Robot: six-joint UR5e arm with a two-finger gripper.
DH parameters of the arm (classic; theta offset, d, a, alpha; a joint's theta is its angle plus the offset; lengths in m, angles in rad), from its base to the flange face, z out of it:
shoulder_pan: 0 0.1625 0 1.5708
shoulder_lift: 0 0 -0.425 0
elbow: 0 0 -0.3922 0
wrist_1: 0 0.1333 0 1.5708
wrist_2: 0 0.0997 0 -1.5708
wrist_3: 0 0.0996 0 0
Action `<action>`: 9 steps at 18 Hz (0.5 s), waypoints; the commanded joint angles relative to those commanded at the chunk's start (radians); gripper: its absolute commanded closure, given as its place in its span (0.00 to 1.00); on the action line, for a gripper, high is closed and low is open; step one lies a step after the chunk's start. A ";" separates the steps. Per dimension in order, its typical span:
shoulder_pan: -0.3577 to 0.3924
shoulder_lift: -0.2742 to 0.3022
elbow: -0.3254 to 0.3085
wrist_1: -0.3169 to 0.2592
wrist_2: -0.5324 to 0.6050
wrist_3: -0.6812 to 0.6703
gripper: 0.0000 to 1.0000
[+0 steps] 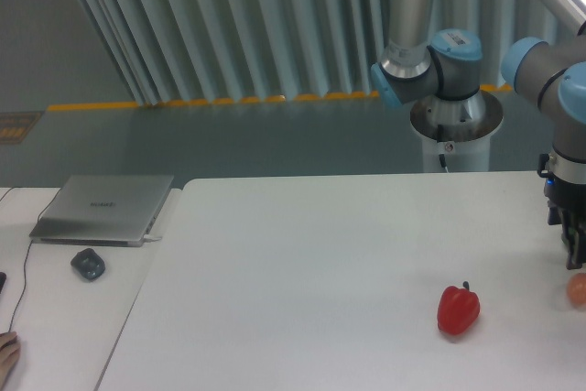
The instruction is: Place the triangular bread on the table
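The table (302, 254) is a smooth, matt white top. A red pepper (458, 309) on it has a glossy, plastic-looking skin. The arm (430, 52) shows brushed grey metal tubes with smooth blue plastic caps. The closed laptop (103, 209) has a matt silver metal lid.

even cool light, soft faint shadows, mild overall blur, table (320, 254) slightly washed out.

My arm (430, 38) shows silver-grey tubes with pale blue joint caps; my base is a round metal flange on a white pedestal (450, 139) — small red mark there; my black wrist (566, 199) carries a blue light.
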 joint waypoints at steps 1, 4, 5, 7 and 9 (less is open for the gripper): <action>0.020 0.018 -0.009 0.025 0.000 0.000 0.00; 0.045 0.026 -0.014 0.066 0.003 0.008 0.00; 0.057 0.028 -0.011 0.080 0.005 0.014 0.00; 0.095 0.029 -0.007 0.088 0.005 0.032 0.00; 0.141 0.031 0.000 0.088 0.005 0.107 0.00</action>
